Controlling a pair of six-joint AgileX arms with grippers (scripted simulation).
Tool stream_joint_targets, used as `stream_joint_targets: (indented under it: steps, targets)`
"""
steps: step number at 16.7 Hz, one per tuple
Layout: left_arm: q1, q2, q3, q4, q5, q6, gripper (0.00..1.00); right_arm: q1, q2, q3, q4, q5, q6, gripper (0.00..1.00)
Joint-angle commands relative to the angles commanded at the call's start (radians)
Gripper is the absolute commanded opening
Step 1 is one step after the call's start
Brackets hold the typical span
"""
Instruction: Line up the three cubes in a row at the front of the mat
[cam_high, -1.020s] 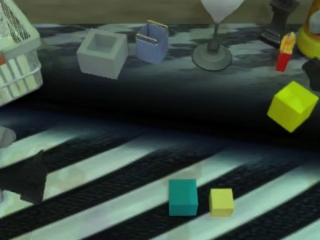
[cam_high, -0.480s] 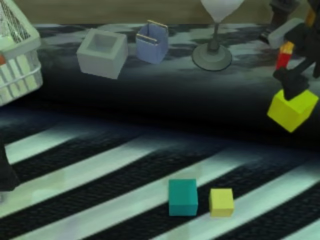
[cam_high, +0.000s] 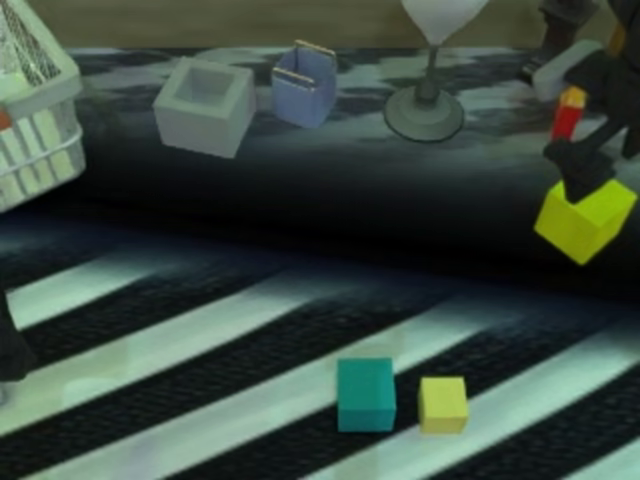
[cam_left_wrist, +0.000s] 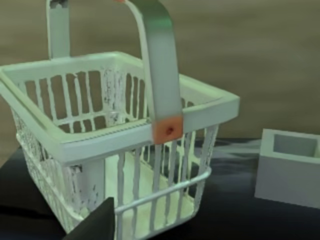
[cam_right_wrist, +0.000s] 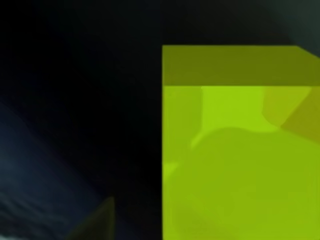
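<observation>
The right gripper (cam_high: 578, 172) sits atop the lime-yellow cube (cam_high: 585, 222) at the mat's (cam_high: 200, 340) three o'clock edge; whether it grips cannot be told. The teal cube (cam_high: 365, 394) and the pale yellow cube (cam_high: 442, 404) wait toward seven o'clock of it, so the right arm is nearer.

The right gripper (cam_high: 580, 185) sits over the large lime-yellow cube (cam_high: 585, 215), hiding its fingertips; whether they grip cannot be told. The white basket (cam_high: 30, 120) is cut off at the far left edge. The left arm (cam_high: 10, 345) barely shows there.
</observation>
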Motion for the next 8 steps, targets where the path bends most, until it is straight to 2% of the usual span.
stream_joint_targets:
  steps: [8]
  targets:
    - [0.0, 0.0, 0.0, 0.0, 0.0, 0.0, 1.0, 0.006, 0.074, -0.194, 0.273, 0.0, 0.002, 1.0]
